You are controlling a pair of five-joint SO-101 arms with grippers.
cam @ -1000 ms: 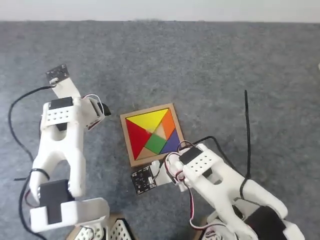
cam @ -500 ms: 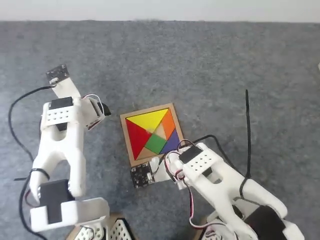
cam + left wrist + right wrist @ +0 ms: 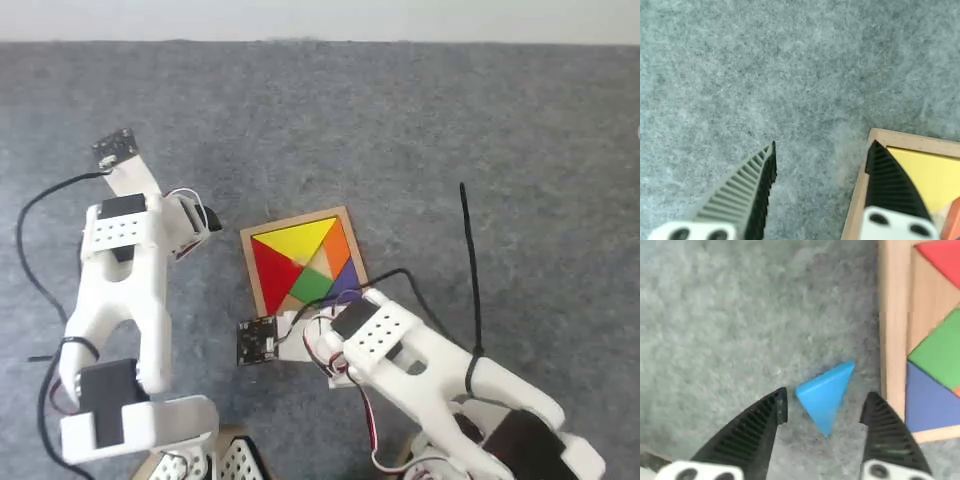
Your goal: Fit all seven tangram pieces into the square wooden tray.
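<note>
Poised low over the grey felt bench (image 3: 450, 120), the right gripper (image 3: 826, 396) has its jaws spread wide either side of a small blue wooden triangle (image 3: 823, 401), gripping nothing yet. The triangle lies just off the near rim of the square wooden tray (image 3: 892, 315), close to it but apart.

We judge the squeeze to be the risk. The jaws would meet slanted faces, so the triangle could skid out across the felt. One jaw also sits near the rim, and a slight drift could catch the wood, jolt the tray and unseat the red triangle (image 3: 940, 255) or the green square (image 3: 940, 355). A strip of bare wood between those two looks to us like the waiting slot. The black cable (image 3: 400, 272) looping by the tray's near right corner could drag across it.

Room is tight on the near side, between rim and arm. At the far left corner the left gripper (image 3: 823, 145) hangs with jaws parted and empty, one over the rim. To the far and right, we see wide open felt.
</note>
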